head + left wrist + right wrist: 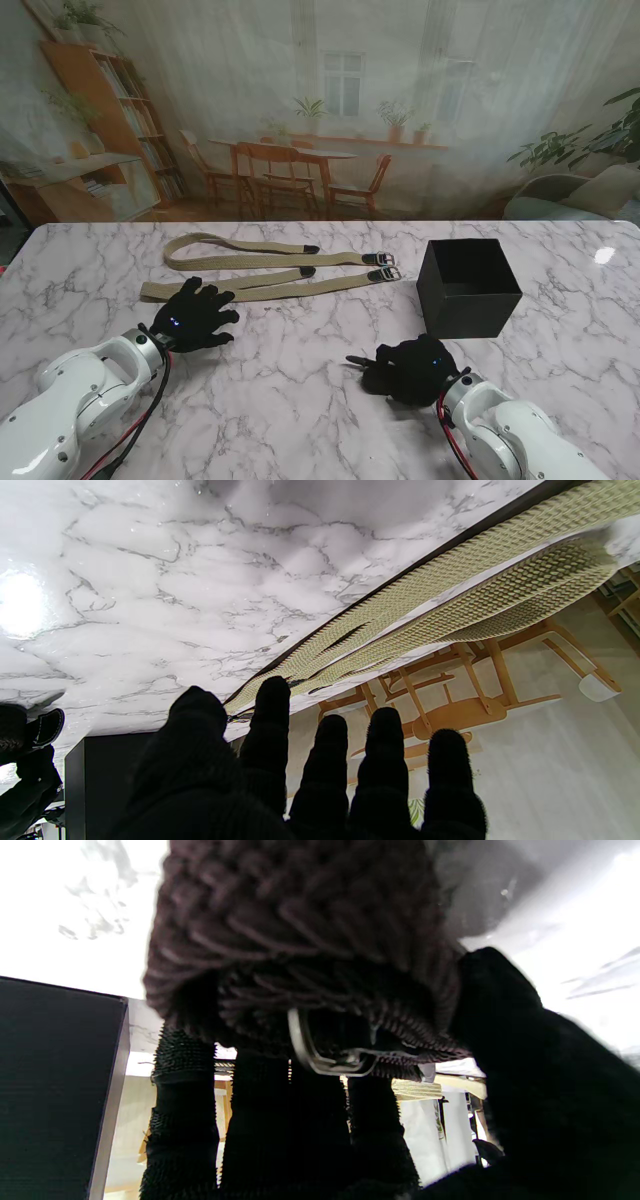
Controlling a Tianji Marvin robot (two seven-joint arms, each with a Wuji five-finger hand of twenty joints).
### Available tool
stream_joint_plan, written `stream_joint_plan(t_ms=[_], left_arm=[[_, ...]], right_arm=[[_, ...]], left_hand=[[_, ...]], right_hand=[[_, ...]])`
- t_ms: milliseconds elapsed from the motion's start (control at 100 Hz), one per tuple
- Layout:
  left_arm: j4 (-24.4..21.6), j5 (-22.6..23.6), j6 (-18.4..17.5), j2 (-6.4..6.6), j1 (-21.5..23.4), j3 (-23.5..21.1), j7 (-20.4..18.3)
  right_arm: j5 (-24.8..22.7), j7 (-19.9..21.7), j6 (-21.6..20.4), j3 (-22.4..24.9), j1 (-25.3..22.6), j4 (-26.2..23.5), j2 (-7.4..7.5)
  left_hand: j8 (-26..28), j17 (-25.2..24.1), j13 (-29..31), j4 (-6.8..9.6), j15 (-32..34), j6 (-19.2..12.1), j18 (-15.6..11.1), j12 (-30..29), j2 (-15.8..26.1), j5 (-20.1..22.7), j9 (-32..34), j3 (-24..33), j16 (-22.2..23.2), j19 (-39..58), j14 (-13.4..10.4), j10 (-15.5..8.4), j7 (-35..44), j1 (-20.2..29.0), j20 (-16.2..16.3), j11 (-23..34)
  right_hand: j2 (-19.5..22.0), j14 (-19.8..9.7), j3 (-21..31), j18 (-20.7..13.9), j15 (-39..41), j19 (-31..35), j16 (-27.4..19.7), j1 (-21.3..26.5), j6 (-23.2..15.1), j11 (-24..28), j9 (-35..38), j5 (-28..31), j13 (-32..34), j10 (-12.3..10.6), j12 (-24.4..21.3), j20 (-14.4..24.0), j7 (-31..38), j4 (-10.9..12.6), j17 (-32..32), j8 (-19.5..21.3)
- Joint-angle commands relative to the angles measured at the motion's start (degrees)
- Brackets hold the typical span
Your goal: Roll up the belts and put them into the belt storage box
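From the stand's view we see two tan belts lying stretched across the marble worktop, buckles toward the black storage box on the right. Our left hand hovers with fingers spread just at the nearer belt's left end, grasping nothing. Our right hand sits nearer to us than the box, curled around something dark.

In the left wrist view the fingers are spread and released, with the woven belts running away just past the fingertips.

In the right wrist view the right hand is closing on a dark rolled belt, whose metal buckle shows against the fingers; the box wall stands close beside it.

We judge the step in hand is closing our right hand on this roll at the table. The next move calls for lifting it over the rim and lowering it in without letting the coil loosen, then turning to the tan belts.
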Motion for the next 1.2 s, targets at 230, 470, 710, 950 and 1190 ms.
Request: stream_joint_plan(t_ms=[230,470,710,950,1190], left_arm=[[0.21,-0.15,0.05,0.02,-0.18,0.34,-1.02],[0.19,-0.12,0.16,0.01,-0.14,0.35,-1.05],[0.19,-0.11,0.17,0.01,-0.16,0.34,-1.07],[0.29,-0.23,0.11,0.0,-0.35,0.39,-1.02],[0.46,-0.3,0.0,0.0,-0.66,0.39,-0.88]], right_arm=[[0.66,2.47,2.0,-0.61,-0.93,0.53,-0.27],[0.33,1.32,2.56,-1.88,-0.16,1.63,-0.23],[-1.88,-1.94,2.29,-0.01,-1.85,-0.94,-0.42],[-5.77,-4.0,0.63,4.67,-4.82,-6.7,-0.49],[-9.44,-7.33,-3.29,12.58,-6.99,-12.58,-0.67]], left_hand=[[0.32,-1.09,1.06,-1.17,-0.58,0.32,2.1,0.53,1.59,0.78,-1.3,-0.69,0.0,-1.54,0.22,0.37,0.41,0.93,-1.03,-0.47],[0.31,-1.11,1.01,-1.18,-0.61,0.43,2.09,0.53,1.64,0.73,-1.33,-0.72,-0.01,-1.53,0.19,0.38,0.38,0.86,-1.02,-0.48],[0.35,-1.1,1.03,-1.17,-0.59,0.33,2.15,0.53,1.58,0.76,-1.32,-0.68,0.0,-1.55,0.25,0.43,0.42,0.94,-1.03,-0.46],[0.34,-1.13,1.05,-1.18,-0.6,0.33,2.15,0.53,1.61,0.75,-1.35,-0.72,0.0,-1.56,0.19,0.44,0.4,0.86,-1.03,-0.48],[0.32,-1.09,1.09,-1.17,-0.59,0.29,2.12,0.54,1.62,0.72,-1.28,-0.72,0.01,-1.53,0.14,0.32,0.37,0.79,-1.02,-0.45]], right_hand=[[4.49,0.55,2.88,-0.48,10.68,10.53,7.81,8.08,-11.03,0.34,2.38,4.3,8.0,-4.5,6.71,4.84,7.87,1.96,9.74,-2.45],[4.06,1.31,3.61,-3.68,17.34,16.01,10.65,11.14,-10.6,-0.65,5.55,7.83,11.66,-3.85,7.02,8.06,12.14,1.91,14.6,-2.75],[4.43,3.05,4.36,-3.17,22.34,19.4,12.75,13.23,-15.66,0.63,8.95,16.29,14.82,-2.29,8.11,9.6,14.3,2.16,17.59,-1.26],[4.18,3.37,4.98,-3.11,24.79,20.52,13.77,13.97,-14.24,0.75,10.8,18.42,15.88,-1.18,8.64,10.03,13.58,2.23,19.24,-0.83],[4.29,3.13,5.01,-3.13,24.92,20.28,13.76,14.11,-14.26,0.61,11.01,18.71,15.67,-1.44,8.99,10.01,13.22,2.21,19.2,-0.27]])
